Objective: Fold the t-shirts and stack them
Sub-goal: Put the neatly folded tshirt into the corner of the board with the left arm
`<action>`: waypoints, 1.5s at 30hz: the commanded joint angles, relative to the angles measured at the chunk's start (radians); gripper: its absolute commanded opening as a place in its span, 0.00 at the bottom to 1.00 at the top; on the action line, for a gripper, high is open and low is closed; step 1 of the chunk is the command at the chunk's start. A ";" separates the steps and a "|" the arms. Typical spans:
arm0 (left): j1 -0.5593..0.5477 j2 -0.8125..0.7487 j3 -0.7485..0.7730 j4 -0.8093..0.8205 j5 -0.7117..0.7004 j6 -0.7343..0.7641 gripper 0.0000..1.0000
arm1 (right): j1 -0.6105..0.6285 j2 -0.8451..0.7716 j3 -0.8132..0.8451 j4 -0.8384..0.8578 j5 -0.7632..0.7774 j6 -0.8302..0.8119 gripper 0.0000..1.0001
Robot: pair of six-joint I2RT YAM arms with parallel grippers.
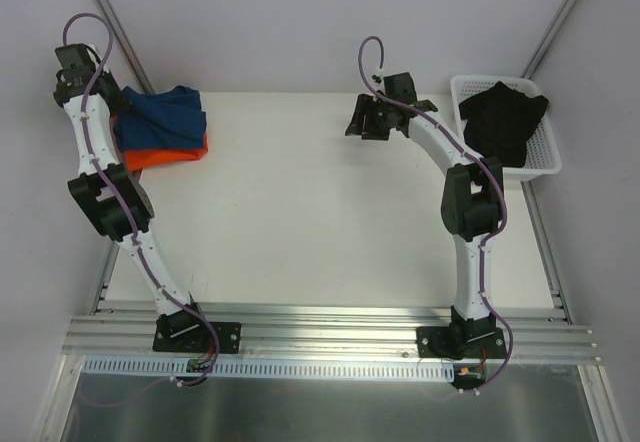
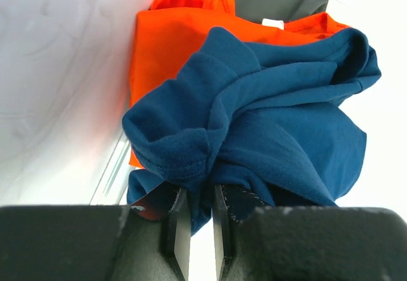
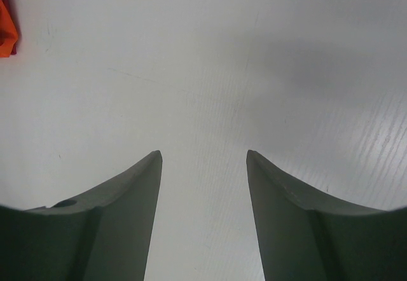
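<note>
At far left, crumpled blue t-shirt, pinched by left fingers, tops flat orange t-shirt; right fingers part open.

1. Top external view: no lettering, number, brand or sign can be read on any surface shown.
2. Left wrist view: a small white neck label is seen at the collar of the orange t-shirt. It is shown too small for any print on it to be read.
3. Right wrist view: no text or marking can be read.
</note>
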 commanded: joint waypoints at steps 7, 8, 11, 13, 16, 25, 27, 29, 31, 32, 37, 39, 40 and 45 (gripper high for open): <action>-0.027 0.096 0.026 0.036 -0.067 0.030 0.00 | 0.017 -0.032 0.006 0.013 0.000 -0.007 0.60; -0.028 0.102 0.027 0.038 -0.077 0.027 0.00 | 0.017 -0.038 -0.005 0.013 0.004 -0.013 0.60; -0.028 0.122 0.027 0.039 -0.116 0.024 0.00 | 0.013 -0.063 -0.042 0.011 0.003 -0.016 0.60; -0.030 0.126 0.022 0.039 -0.159 0.024 0.00 | 0.015 -0.081 -0.060 0.011 0.003 -0.021 0.60; -0.031 0.121 0.019 0.041 -0.201 0.023 0.00 | 0.013 -0.095 -0.071 0.010 -0.002 -0.016 0.60; -0.056 0.060 0.081 0.090 -0.273 0.024 0.00 | 0.023 -0.072 -0.019 0.008 -0.013 -0.002 0.60; -0.059 0.063 0.096 0.096 -0.291 0.036 0.00 | 0.024 -0.061 -0.001 0.008 -0.011 0.002 0.60; -0.062 0.070 0.095 0.101 -0.319 0.046 0.00 | 0.023 -0.052 0.008 0.008 -0.013 0.007 0.60; -0.063 0.078 0.075 0.101 -0.339 0.061 0.00 | 0.023 -0.043 0.019 0.008 -0.016 0.008 0.60; -0.065 0.078 0.066 0.101 -0.366 0.063 0.00 | 0.024 -0.043 0.019 0.008 -0.016 0.008 0.60; -0.071 0.052 0.000 0.097 -0.403 0.067 0.00 | 0.020 -0.064 -0.017 0.016 -0.017 0.004 0.60; -0.073 0.046 -0.019 0.093 -0.402 0.067 0.00 | 0.018 -0.073 -0.033 0.019 -0.019 0.002 0.60; -0.071 0.044 -0.025 0.091 -0.396 0.067 0.08 | 0.018 -0.081 -0.038 0.019 -0.022 0.002 0.60; -0.102 -0.012 -0.037 0.087 -0.428 0.099 0.99 | 0.017 -0.081 -0.036 0.017 -0.025 0.002 0.60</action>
